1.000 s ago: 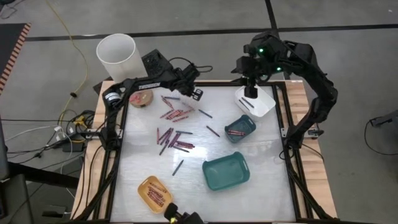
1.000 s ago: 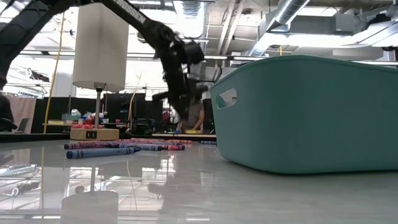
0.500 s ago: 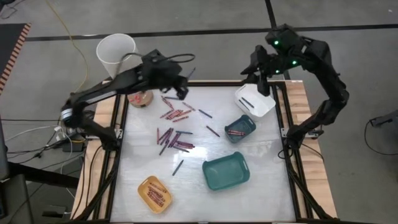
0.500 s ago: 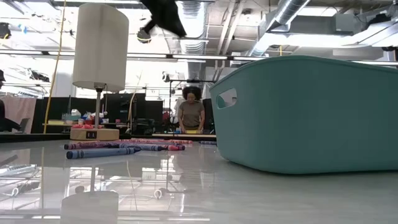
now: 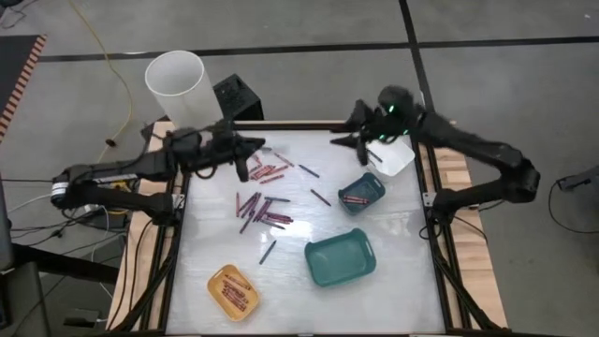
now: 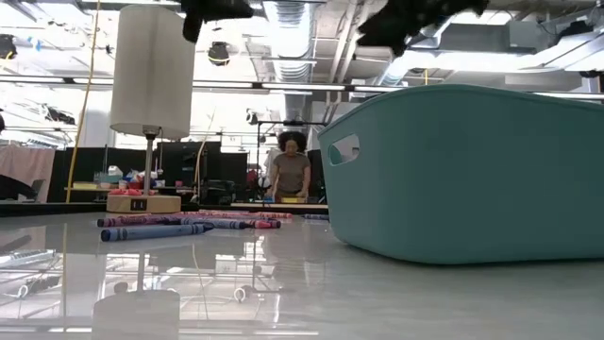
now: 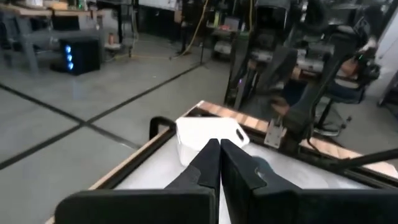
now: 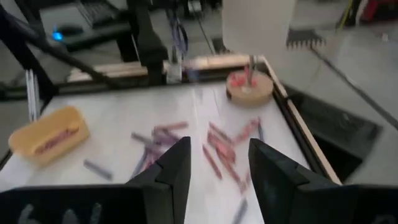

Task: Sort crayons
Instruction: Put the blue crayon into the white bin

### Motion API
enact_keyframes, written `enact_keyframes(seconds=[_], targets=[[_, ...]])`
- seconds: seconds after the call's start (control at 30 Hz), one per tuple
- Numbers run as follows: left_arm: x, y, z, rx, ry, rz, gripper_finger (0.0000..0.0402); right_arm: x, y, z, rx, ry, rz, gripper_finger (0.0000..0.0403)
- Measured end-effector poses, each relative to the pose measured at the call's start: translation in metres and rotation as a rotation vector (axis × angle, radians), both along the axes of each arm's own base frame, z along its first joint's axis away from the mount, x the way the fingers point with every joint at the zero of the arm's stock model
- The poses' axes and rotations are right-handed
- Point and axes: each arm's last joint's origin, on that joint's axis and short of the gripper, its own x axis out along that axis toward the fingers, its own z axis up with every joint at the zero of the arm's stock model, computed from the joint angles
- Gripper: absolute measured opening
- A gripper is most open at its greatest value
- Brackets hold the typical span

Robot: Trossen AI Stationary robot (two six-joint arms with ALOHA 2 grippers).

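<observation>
Glossy white table [image 5: 393, 290], wood-framed, seen from above. Loose crayons [image 5: 260, 211] scattered over the far-left half: red, pink, purple, dark blue-grey, mostly in two clusters, one just below the left gripper [image 5: 245, 161], another nearer mid-table, plus a few strays toward the trays.

Left gripper held over the far-left part of the table, fingers [image 7: 211, 165] pressed together, nothing between them. Nearest crayon cluster [image 5: 269, 171] right beside its tip; from overhead cannot tell if touching, but low view shows the arm well up, off the surface.

Right gripper [image 5: 348, 140] over the far edge, just left of the white tray [image 5: 401, 159]. Fingers [image 8: 177, 163] parted with a clear gap, empty. Ahead of it in the wrist view: crayon scatter [image 8: 217, 146], yellow tray [image 8: 46, 127] with crayons inside, round wooden base [image 8: 250, 87] at the table corner.

Small teal tray [image 5: 361, 191] near and below the right gripper, red crayons in it. Large teal tray [image 5: 340, 257] farther toward the near side; contents not visible. Yellow tray [image 5: 232, 289] at near-left, well apart from both grippers, red crayons inside. Dark crayon or two in the white tray.

Low view: crayons [image 6: 156, 229] lying flat on the tabletop, large teal tray [image 6: 472, 170] filling the right. Person [image 6: 290, 170] standing in the room behind.
</observation>
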Motion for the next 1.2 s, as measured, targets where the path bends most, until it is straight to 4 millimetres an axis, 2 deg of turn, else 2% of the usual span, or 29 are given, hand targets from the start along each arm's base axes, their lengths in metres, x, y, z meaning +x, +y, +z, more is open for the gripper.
enact_keyframes(seconds=[0.17,0.33,0.47,0.6,0.7,0.8,0.97,1.2], targets=[[0.004,-0.001,-0.038,0.002,-0.077,-0.009,0.0001,0.026,0.010,-0.049,0.040,-0.118,0.054,0.0159],[0.006,0.000,-0.065,-0.003,0.043,-0.006,0.0000,0.041,0.019,-0.073,0.089,-0.079,0.082,0.0159],[0.010,0.001,-0.079,-0.036,0.139,0.018,0.0000,0.043,0.026,-0.073,0.115,-0.075,0.113,0.0159],[0.021,0.004,-0.088,-0.014,0.208,0.011,0.0006,0.029,0.031,-0.055,0.093,-0.125,0.104,0.0159],[0.033,0.004,-0.092,-0.011,0.246,-0.035,0.0023,0.017,0.030,-0.048,0.044,-0.114,0.026,0.0159],[0.045,0.002,-0.093,-0.015,0.300,-0.097,0.0050,0.012,0.027,-0.051,-0.033,-0.053,-0.112,0.0159],[0.055,0.005,-0.095,-0.114,0.462,-0.065,0.0101,0.012,0.014,-0.056,-0.042,0.087,-0.352,0.0159],[0.055,0.003,-0.086,-0.160,0.473,-0.042,0.0144,0.036,-0.018,-0.080,0.007,0.355,-0.423,0.0159]])
